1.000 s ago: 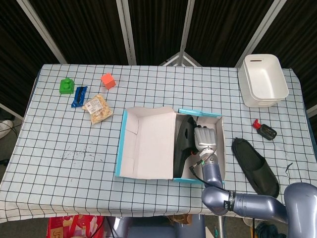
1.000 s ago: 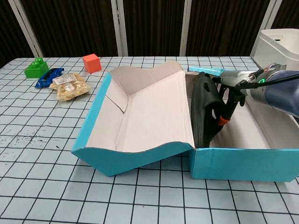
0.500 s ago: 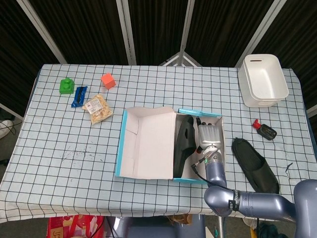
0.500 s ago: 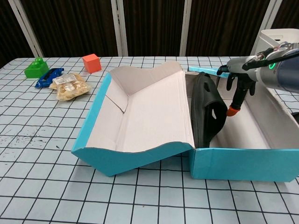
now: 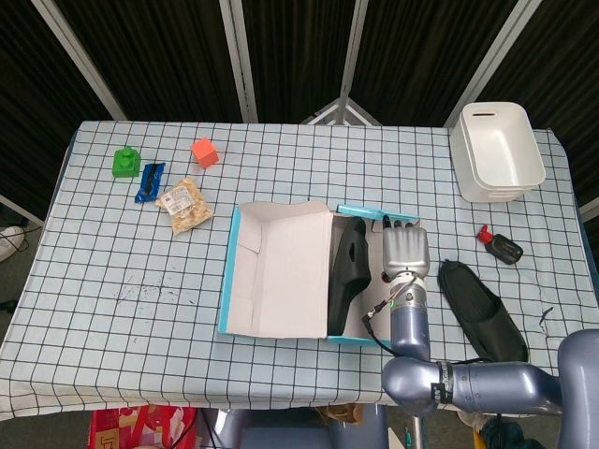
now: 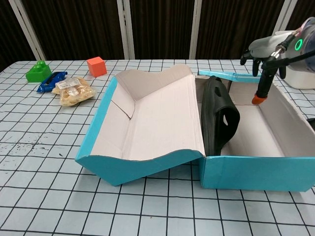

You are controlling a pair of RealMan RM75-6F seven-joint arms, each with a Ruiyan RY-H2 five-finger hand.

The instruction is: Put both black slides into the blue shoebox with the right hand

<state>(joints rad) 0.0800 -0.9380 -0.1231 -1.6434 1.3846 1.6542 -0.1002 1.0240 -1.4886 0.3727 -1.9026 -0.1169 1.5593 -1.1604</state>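
The blue shoebox (image 5: 281,329) (image 6: 256,172) lies open at mid-table, its lid folded out to the left. One black slide (image 5: 348,267) (image 6: 219,115) stands on its edge inside, leaning against the lid-side wall. My right hand (image 5: 404,251) (image 6: 268,49) hovers above the box's right half, holding nothing, fingers extended and clear of the slide. The second black slide (image 5: 482,313) lies flat on the table to the right of the box. No left hand shows in either view.
A white bin (image 5: 496,150) stands at the back right, and a small red-and-black object (image 5: 501,246) lies beside the loose slide. At the far left are a green block (image 5: 124,162), a blue packet (image 5: 149,181), a snack bag (image 5: 184,205) and an orange cube (image 5: 204,152).
My right hand has risen out of the shoebox and drifted right, away from the slide. The slide stays standing in the box.
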